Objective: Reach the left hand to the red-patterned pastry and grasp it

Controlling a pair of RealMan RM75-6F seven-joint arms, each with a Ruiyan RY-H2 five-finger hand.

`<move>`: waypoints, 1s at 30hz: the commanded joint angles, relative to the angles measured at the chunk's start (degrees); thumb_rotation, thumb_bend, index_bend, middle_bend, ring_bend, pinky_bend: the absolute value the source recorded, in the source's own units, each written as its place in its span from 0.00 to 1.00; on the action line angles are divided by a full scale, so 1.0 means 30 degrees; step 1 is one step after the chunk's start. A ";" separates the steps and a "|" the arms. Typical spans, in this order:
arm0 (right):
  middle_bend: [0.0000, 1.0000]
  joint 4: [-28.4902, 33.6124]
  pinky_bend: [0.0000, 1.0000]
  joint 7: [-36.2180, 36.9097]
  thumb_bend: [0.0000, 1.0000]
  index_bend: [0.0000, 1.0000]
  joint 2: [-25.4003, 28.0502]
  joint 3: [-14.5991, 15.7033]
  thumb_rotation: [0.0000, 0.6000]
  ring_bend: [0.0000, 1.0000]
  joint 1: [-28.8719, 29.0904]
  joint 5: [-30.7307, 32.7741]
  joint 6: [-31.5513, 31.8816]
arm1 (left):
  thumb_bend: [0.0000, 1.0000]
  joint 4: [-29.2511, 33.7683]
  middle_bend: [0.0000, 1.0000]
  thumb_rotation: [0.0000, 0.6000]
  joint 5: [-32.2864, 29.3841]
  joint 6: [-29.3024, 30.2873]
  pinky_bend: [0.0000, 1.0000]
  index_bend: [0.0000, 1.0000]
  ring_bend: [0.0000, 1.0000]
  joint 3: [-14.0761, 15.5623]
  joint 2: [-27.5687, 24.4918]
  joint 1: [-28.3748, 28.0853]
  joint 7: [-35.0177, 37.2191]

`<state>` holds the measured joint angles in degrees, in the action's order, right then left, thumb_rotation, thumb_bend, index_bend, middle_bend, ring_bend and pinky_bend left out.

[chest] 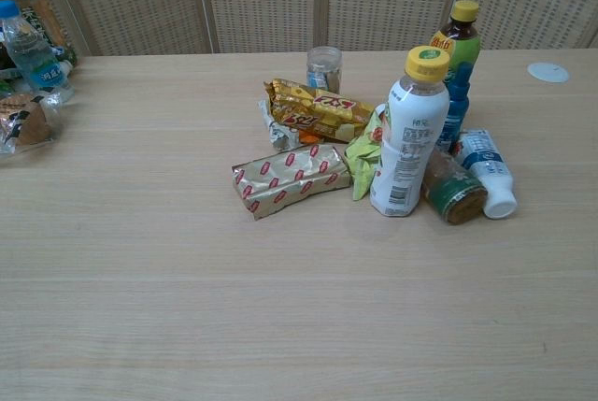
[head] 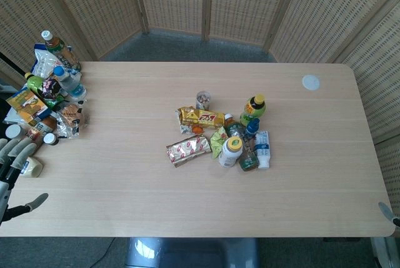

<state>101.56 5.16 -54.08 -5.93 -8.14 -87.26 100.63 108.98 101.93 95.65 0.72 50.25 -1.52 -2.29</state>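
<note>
The red-patterned pastry (head: 187, 150) (chest: 291, 179) is a flat gold packet with red marks, lying on the table at the left edge of the central pile. My left hand (head: 14, 155) shows only in the head view at the far left table edge, far from the pastry, fingers apart and holding nothing. Only a grey tip of my right hand (head: 387, 212) shows at the right edge of the head view; its fingers are hidden. Neither hand appears in the chest view.
Beside the pastry lie a yellow snack packet (chest: 316, 109), a green wrapper (chest: 363, 160), a white yellow-capped bottle (chest: 407, 135), a green bottle (chest: 458, 50), a small jar (chest: 323, 68) and lying bottles (chest: 486, 172). Bottles and snacks (head: 47, 90) crowd the far left. A white disc (head: 310, 82) lies back right.
</note>
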 commanded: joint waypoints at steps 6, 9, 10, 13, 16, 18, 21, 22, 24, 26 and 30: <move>0.00 0.0005 0.00 0.0100 0.00 0.00 0.0059 0.0036 1.00 0.00 0.0014 -0.0021 -0.0096 | 0.00 -0.0040 0.00 1.00 -0.0046 -0.0542 0.00 0.00 0.00 0.0070 0.0234 -0.0155 -0.0141; 0.00 0.0046 0.00 0.0160 0.00 0.00 0.0092 0.0001 1.00 0.00 -0.0019 -0.0036 0.0011 | 0.00 -0.0182 0.00 1.00 -0.0600 -0.1459 0.00 0.00 0.00 -0.0052 0.0608 -0.0569 -0.0256; 0.00 0.0045 0.00 0.0178 0.00 0.00 0.0099 -0.0008 1.00 0.00 -0.0036 -0.0023 0.0042 | 0.00 -0.0258 0.00 1.00 -0.0873 -0.1859 0.00 0.00 0.00 -0.0144 0.0739 -0.0780 -0.0272; 0.00 0.0068 0.00 0.0275 0.00 0.00 0.0135 -0.0012 1.00 0.00 -0.0073 -0.0005 0.0085 | 0.00 -0.0486 0.00 1.00 -0.1961 -0.3424 0.00 0.00 0.00 -0.0595 0.0969 -0.1685 -0.0438; 0.00 0.0094 0.00 0.0209 0.00 0.00 0.0131 -0.0026 1.00 0.00 -0.0085 -0.0103 0.0186 | 0.00 -0.0388 0.00 1.00 -0.3388 -0.5377 0.00 0.00 0.00 -0.1189 0.1080 -0.2869 -0.0322; 0.00 0.0118 0.00 0.0141 0.00 0.00 0.0110 -0.0023 1.00 0.00 -0.0071 -0.0150 0.0190 | 0.00 -0.0285 0.00 1.00 -0.4352 -0.6791 0.00 0.00 0.00 -0.1563 0.1234 -0.3721 -0.0421; 0.00 0.0150 0.00 -0.0029 0.00 0.00 0.0060 0.0033 1.00 0.00 -0.0048 -0.0263 0.0150 | 0.00 -0.0305 0.00 1.00 -0.6367 -0.9533 0.00 0.00 0.00 -0.2385 0.1851 -0.5538 -0.1155; 0.00 0.0153 0.00 -0.0074 0.00 0.00 0.0045 0.0053 1.00 0.00 -0.0044 -0.0304 0.0145 | 0.00 -0.0415 0.00 1.00 -0.6950 -1.0217 0.00 0.00 0.00 -0.2666 0.2152 -0.6081 -0.1428; 0.00 0.0161 0.00 -0.0139 0.00 0.00 0.0040 0.0097 1.00 0.00 -0.0048 -0.0394 0.0146 | 0.00 -0.0786 0.00 1.00 -0.7993 -1.1446 0.00 0.00 0.00 -0.3225 0.2894 -0.7181 -0.1900; 0.00 0.0161 0.00 -0.0178 0.00 0.00 0.0036 0.0128 1.00 0.00 -0.0057 -0.0459 0.0160 | 0.00 -0.1348 0.00 1.00 -0.9207 -1.2694 0.00 0.00 0.00 -0.3747 0.3841 -0.8400 -0.2723; 0.00 0.0182 0.00 -0.0217 0.00 0.00 0.0034 0.0150 1.00 0.00 -0.0042 -0.0529 0.0149 | 0.00 -0.1977 0.00 1.00 -1.1864 -1.4688 0.00 0.00 0.00 -0.4295 0.5540 -1.0459 -0.4564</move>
<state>102.11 4.50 -53.97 -5.47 -8.26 -88.85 101.08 104.83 70.89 55.58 -10.15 63.22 -28.77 -12.21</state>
